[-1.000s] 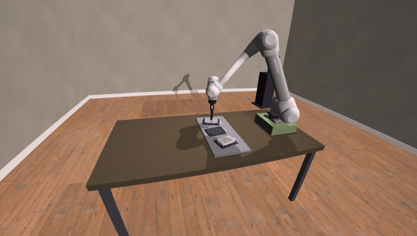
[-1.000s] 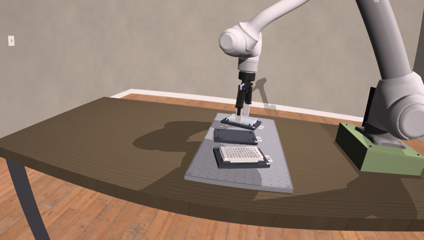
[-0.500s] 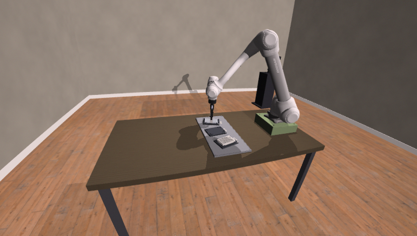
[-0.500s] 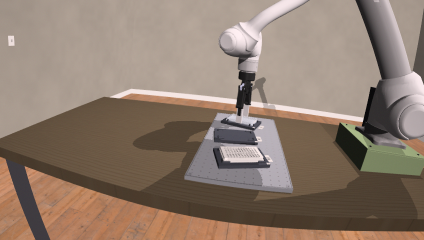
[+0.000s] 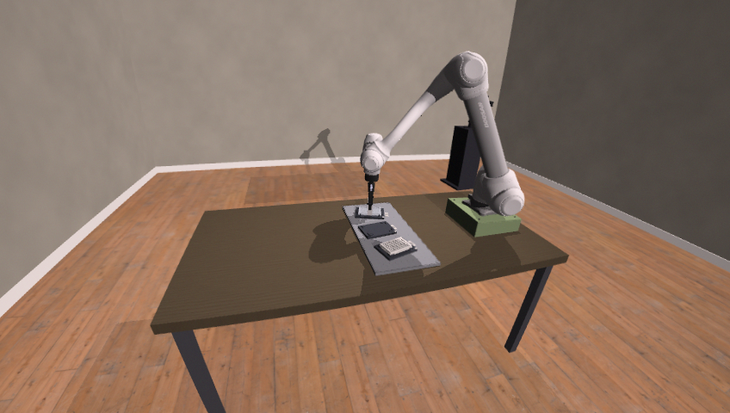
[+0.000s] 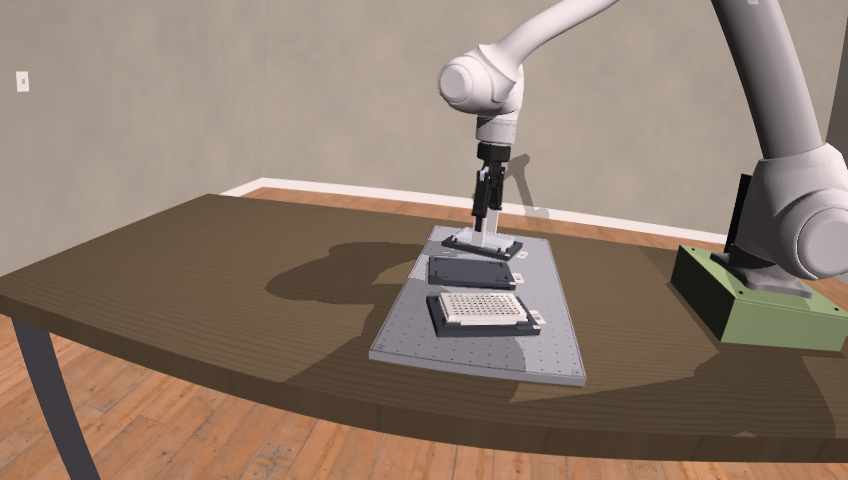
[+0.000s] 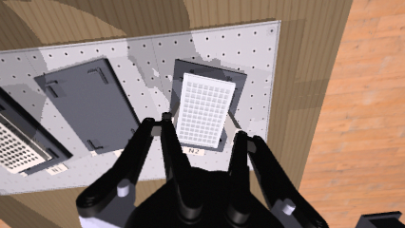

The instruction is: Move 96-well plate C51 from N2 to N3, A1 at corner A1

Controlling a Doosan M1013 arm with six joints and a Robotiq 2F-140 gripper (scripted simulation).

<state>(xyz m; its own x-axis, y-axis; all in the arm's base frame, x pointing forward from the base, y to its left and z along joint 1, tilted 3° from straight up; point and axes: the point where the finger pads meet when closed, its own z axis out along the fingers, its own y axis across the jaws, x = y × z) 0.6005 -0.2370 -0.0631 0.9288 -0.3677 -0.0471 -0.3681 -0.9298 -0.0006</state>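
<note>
Status: the transfer is at the pick-up stage. The 96-well plate C51 (image 7: 205,110) sits in the plate nest N2 (image 7: 240,81), the nest at the far end of the perforated deck plate (image 6: 553,333) as seen in the exterior view. The claw (image 7: 202,135) is lowered over N2 and clenched across the plate, one finger on each long side; it grasps C51. The plate appears seated in the nest, not lifted clear, though the exterior view is too small to confirm this.

Remaining steps, as judged from this state: lift C51 out of N2, carry it to the landing nest N3 (image 7: 86,102), seat it flat inside the locators with well A1 at the marked corner, and release it. N3 is the middle nest, immediately beside N2, and holds no plate.

The 96-well plate C15 (image 6: 482,307) rests on the plate nest N1 (image 6: 437,318), on the side of N3 away from N2, apart from the claw.

Appearance of C51: a white rectangular plate with a regular grid of wells on its upper face, right way up. It lies square on the darker nest, whose border shows around it. The N2 label (image 7: 193,151) lies on the deck at the plate's near short end. The plate's own ID labels are not legible.
</note>
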